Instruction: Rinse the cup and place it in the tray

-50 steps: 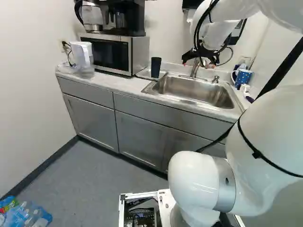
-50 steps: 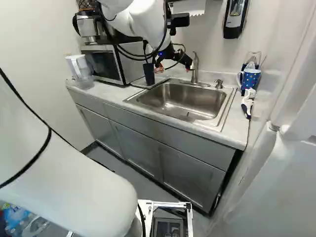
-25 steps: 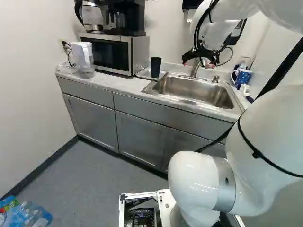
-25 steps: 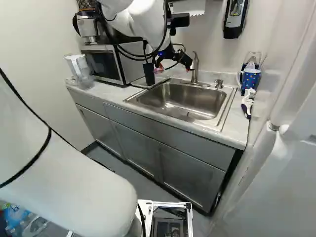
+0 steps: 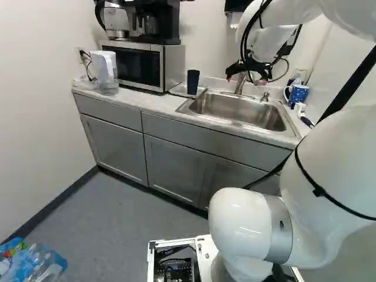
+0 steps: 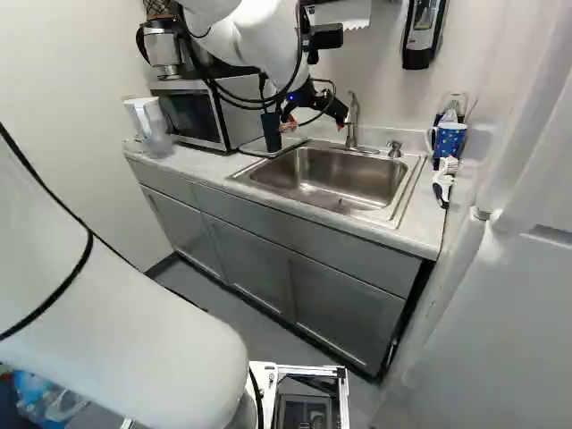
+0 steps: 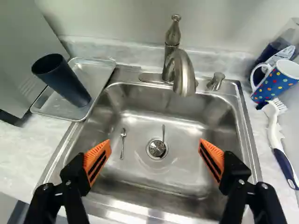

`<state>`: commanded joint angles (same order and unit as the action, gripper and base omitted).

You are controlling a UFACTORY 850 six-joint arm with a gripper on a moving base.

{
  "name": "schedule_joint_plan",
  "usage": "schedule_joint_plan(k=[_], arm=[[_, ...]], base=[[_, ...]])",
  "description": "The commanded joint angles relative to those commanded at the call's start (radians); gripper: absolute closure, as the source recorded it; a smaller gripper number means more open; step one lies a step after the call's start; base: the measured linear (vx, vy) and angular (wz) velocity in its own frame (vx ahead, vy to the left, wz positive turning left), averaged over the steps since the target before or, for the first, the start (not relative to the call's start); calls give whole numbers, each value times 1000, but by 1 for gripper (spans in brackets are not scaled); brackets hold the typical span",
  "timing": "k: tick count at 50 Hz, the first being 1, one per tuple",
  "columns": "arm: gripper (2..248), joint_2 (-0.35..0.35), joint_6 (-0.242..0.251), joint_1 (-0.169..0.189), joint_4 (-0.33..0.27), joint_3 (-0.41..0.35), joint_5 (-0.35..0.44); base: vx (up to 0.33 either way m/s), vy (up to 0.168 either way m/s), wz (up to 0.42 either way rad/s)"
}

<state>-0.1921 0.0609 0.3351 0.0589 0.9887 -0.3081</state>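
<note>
The dark cup [image 7: 63, 79] stands upright in the metal tray [image 7: 100, 73], mouth up. Twelve o'clock is toward the wall. From the cup, the microwave [image 5: 138, 66] is close at nine o'clock, the faucet [image 7: 183, 72] near three, and the sink [image 7: 187, 175] at four, with a small spoon [image 7: 123, 142] inside. Farther at three o'clock, the dotted mug [image 7: 275, 84] is on the bench [image 7: 254, 135].

The end effector [image 7: 155, 144] is wide open above the sink and holds nothing. Whether the cup is already rinsed, I cannot tell. If not, the next move is probably toward ten o'clock. It should put one finger on each side of the cup, avoiding the microwave, close gently, and lift straight over the tray's rim. The tall cup could tip if pushed high.
</note>
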Motion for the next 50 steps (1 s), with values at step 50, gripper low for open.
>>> schedule_joint_plan(k=[50], arm=[[3, 0, 0, 0, 0, 0, 0]], base=[[-137, -4, -6]])
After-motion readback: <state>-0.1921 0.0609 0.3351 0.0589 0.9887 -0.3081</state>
